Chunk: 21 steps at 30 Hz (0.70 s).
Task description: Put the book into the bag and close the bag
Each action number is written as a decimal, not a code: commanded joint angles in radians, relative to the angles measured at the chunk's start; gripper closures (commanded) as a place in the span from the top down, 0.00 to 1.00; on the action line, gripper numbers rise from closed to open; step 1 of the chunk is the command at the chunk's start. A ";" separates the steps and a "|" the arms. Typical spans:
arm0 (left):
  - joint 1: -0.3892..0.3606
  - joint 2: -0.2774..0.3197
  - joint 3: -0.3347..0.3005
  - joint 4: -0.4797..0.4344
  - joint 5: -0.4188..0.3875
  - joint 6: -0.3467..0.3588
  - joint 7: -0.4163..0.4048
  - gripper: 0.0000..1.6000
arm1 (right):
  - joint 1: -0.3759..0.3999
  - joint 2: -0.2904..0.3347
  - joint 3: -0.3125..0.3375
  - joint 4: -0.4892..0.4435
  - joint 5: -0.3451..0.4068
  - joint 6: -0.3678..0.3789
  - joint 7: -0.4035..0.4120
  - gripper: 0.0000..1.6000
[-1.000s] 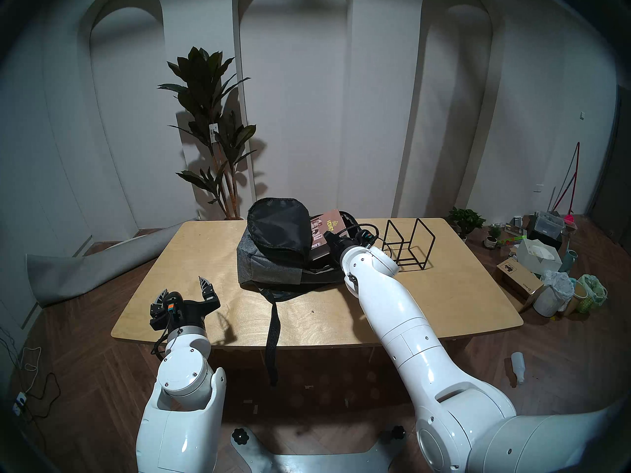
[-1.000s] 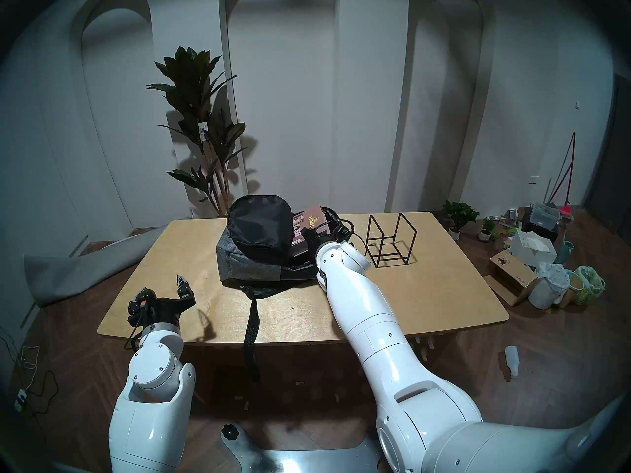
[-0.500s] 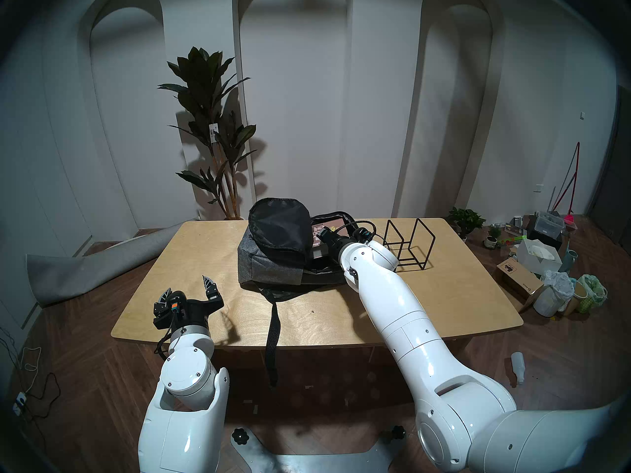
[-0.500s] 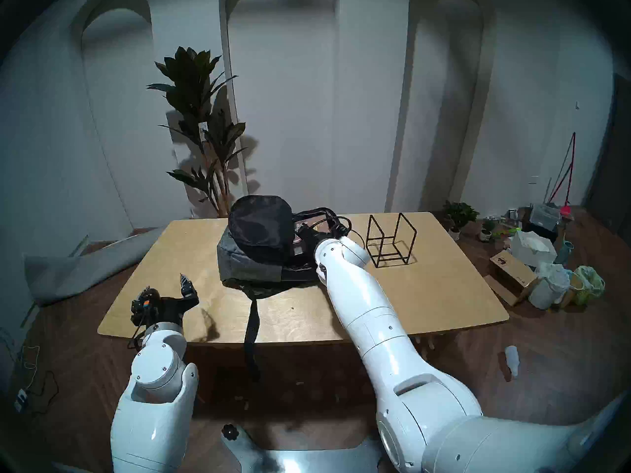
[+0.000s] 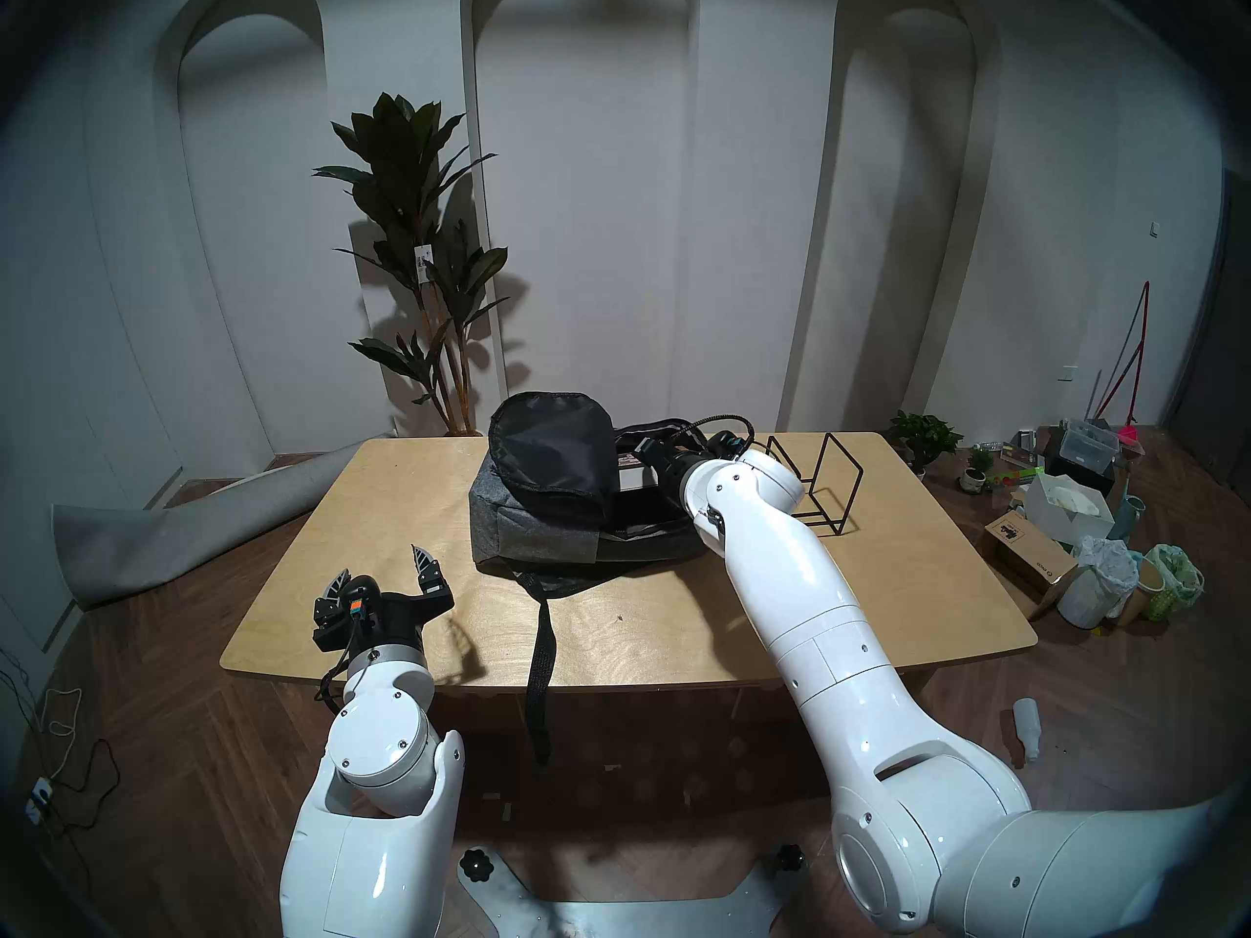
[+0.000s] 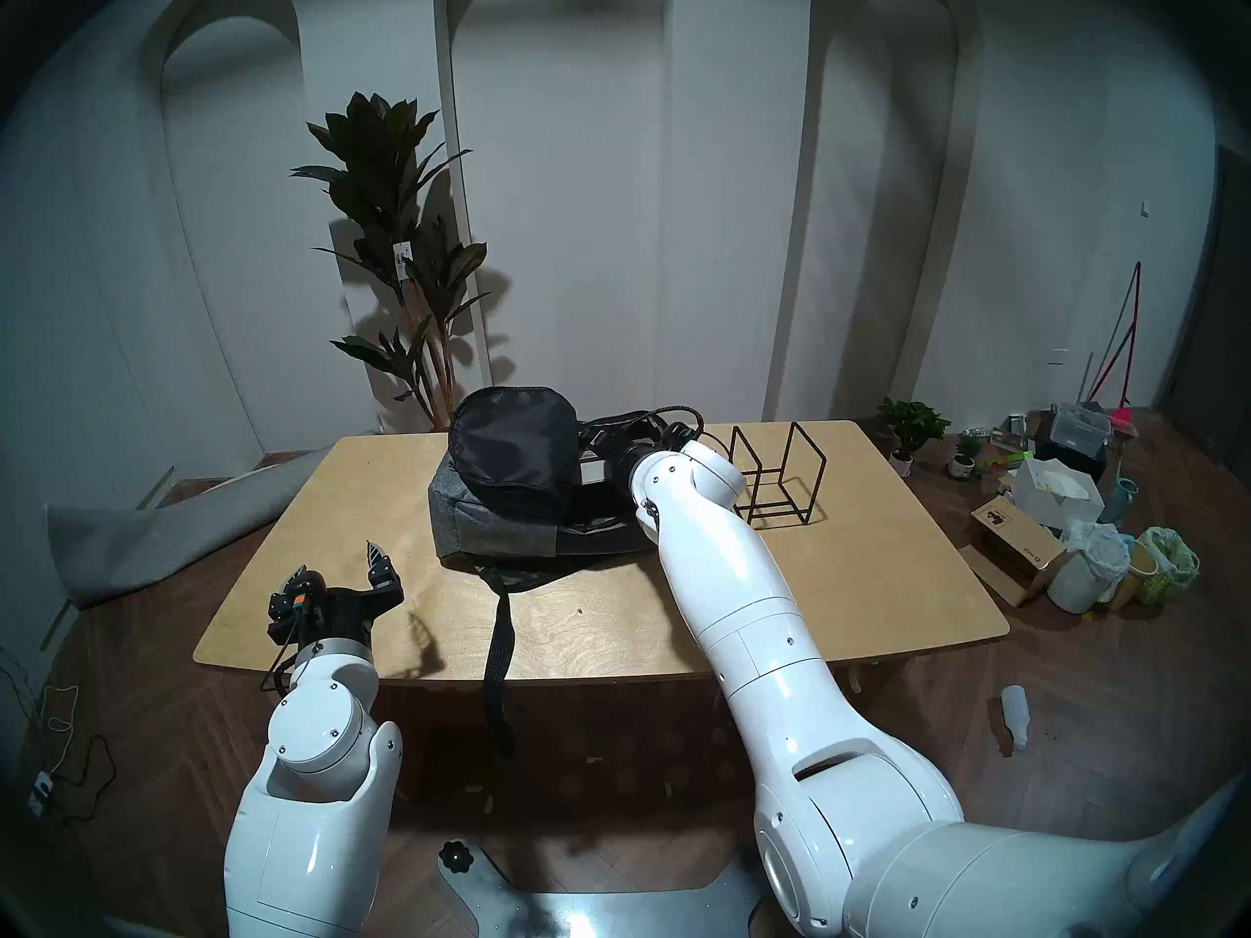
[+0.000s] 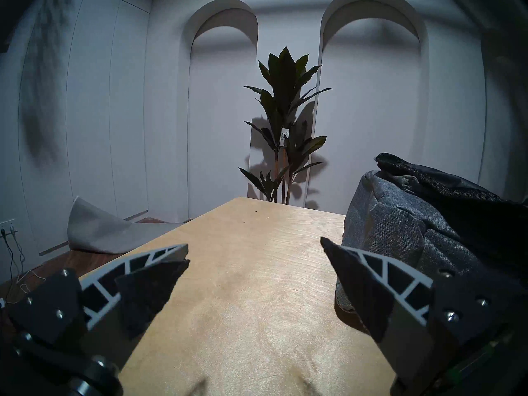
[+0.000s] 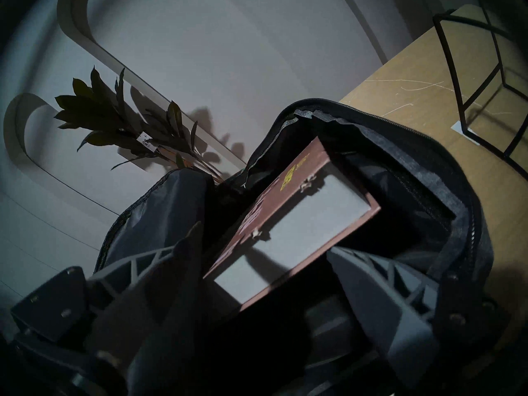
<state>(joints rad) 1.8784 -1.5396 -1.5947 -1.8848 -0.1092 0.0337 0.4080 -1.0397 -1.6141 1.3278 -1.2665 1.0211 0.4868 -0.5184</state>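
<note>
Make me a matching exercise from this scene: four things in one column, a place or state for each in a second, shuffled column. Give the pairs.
Things:
1. book
2. bag
3. wire stand
4. left pincer

Places or states:
A. unzipped, flap folded back
B. open, over the table's near left corner
C. inside the bag
D. standing on the table, to the bag's right

Pairs: 1-C, 2-A, 3-D, 4-B

Ahead of the right pincer (image 8: 263, 258), the bag's (image 8: 428, 169) dark inside hides the book's (image 8: 288, 224) far end; its cover is in sight.
</note>
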 commanded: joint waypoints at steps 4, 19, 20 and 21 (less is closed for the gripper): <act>0.001 0.000 0.008 -0.028 0.010 -0.005 0.006 1.00 | 0.039 -0.036 0.018 -0.106 0.053 0.192 -0.199 1.00; -0.025 -0.034 -0.019 -0.115 -0.077 -0.041 0.004 1.00 | 0.045 0.067 0.035 -0.303 0.028 0.205 -0.173 1.00; -0.035 -0.034 -0.022 -0.127 -0.085 -0.045 0.002 1.00 | 0.043 0.082 0.036 -0.319 0.021 0.205 -0.160 1.00; -0.042 -0.033 -0.024 -0.135 -0.089 -0.045 0.001 1.00 | 0.045 0.092 0.041 -0.320 0.014 0.201 -0.156 1.00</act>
<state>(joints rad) 1.8825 -1.5585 -1.6016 -1.9366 -0.1602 0.0178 0.4167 -1.0168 -1.6000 1.3688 -1.4935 1.0834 0.7104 -0.7249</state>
